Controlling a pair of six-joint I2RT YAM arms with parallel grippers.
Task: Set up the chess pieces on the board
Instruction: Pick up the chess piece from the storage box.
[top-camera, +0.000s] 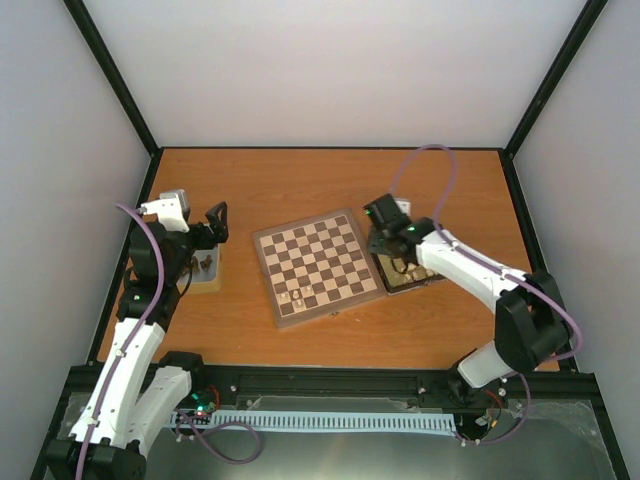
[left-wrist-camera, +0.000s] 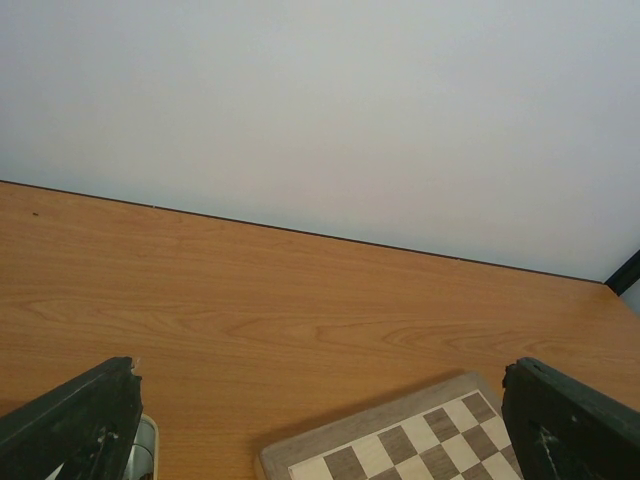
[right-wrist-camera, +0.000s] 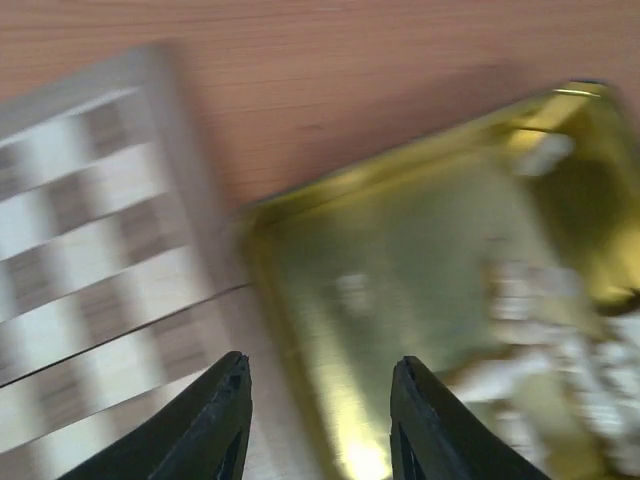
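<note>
The checkered board (top-camera: 315, 262) is lying mid-table with a few cream chess pieces (top-camera: 296, 296) near its front edge, while the right gripper (right-wrist-camera: 320, 405) is hovering spread and empty over the adjoining gold tin (right-wrist-camera: 400, 270) and the left gripper (left-wrist-camera: 320, 370) is gaping wide near the tray (top-camera: 212, 281).

Overhead, two wrist close-ups; board (top-camera: 320, 255) in all

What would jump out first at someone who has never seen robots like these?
The checkered board in the middle of the table is nearly bare, with only a few white pieces along its near edge. Just right of it, the right gripper hovers open over a gold tin. On the left, the left gripper stands wide open by a small tray.
</note>
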